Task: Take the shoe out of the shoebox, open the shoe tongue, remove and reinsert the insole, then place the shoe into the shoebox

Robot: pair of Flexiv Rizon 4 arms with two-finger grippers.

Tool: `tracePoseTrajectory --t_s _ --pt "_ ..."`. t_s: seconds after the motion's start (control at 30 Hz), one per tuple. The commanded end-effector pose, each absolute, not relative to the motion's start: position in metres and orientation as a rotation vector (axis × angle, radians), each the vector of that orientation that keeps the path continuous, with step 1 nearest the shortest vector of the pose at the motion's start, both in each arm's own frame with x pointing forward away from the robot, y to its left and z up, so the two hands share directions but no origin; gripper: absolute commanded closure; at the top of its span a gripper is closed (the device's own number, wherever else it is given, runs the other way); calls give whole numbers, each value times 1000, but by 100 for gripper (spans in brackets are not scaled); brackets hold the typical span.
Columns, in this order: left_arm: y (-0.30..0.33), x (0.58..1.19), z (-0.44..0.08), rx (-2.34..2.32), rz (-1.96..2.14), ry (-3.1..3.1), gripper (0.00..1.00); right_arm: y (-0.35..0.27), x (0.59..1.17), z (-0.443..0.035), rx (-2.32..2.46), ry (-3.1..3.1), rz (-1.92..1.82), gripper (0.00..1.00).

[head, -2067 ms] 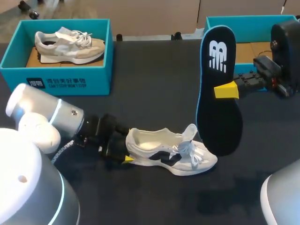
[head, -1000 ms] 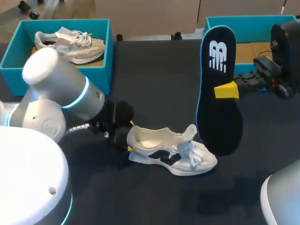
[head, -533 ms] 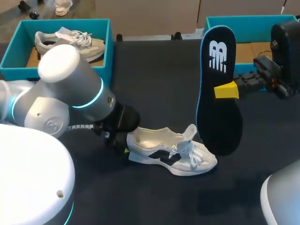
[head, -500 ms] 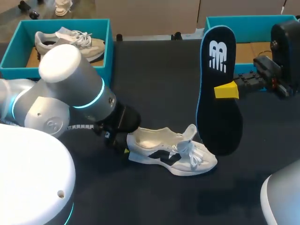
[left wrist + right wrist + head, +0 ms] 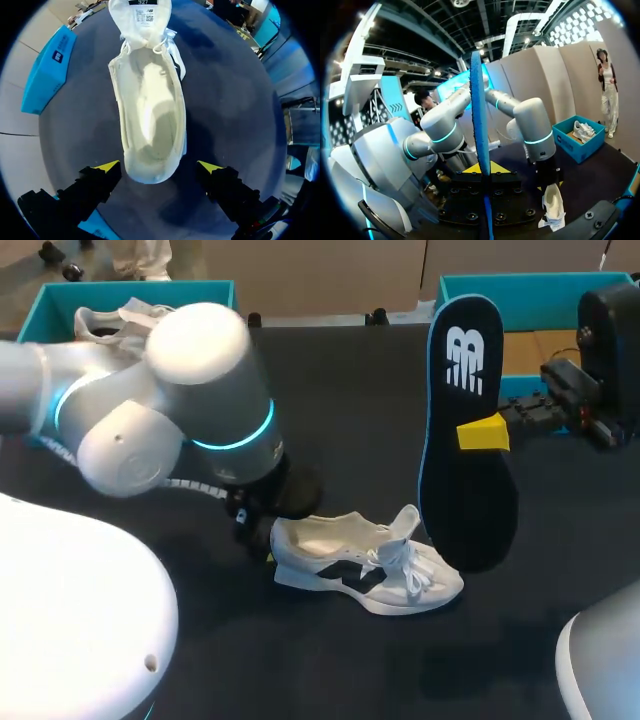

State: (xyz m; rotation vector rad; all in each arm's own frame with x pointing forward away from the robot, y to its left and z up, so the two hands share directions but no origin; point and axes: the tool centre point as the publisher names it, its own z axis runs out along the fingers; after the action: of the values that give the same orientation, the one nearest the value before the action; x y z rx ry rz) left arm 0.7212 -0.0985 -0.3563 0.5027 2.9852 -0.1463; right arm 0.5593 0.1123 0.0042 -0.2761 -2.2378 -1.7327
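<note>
A white shoe with black side markings lies on the dark table, its tongue pulled up. My left gripper is at its heel, mostly hidden under the arm. In the left wrist view the gripper is open, with the heel of the shoe between its fingers and a gap on each side. My right gripper is shut on the dark, blue-edged insole, holding it upright above the shoe's toe. The right wrist view shows the insole edge-on, rising from the gripper, with the shoe beyond it.
A teal shoebox with another pale shoe stands at the back left, largely covered by my left arm's elbow. A second teal shoebox stands at the back right behind the right arm.
My left arm's elbow has swung up and to the right, over the left shoebox, while its gripper stays at the shoe's heel. The right arm and insole have not moved.
</note>
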Motion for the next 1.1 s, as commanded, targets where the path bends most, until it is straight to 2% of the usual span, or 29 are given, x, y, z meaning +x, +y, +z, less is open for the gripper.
tracePoseTrajectory --t_s 0.03,0.23,0.7,1.1 --pt "-103 720 -360 495 -33 2978 0 114 561 3 -274 -2237 -1732 100" --pt "-102 719 -357 487 -24 2987 0 114 561 3 -274 -2237 -1732 100" --pt "-121 714 -292 502 -114 2934 0 114 561 3 -274 -2237 -1732 100" --pt "-175 737 -307 536 -102 2974 0 114 561 3 -274 -2237 -1732 100"
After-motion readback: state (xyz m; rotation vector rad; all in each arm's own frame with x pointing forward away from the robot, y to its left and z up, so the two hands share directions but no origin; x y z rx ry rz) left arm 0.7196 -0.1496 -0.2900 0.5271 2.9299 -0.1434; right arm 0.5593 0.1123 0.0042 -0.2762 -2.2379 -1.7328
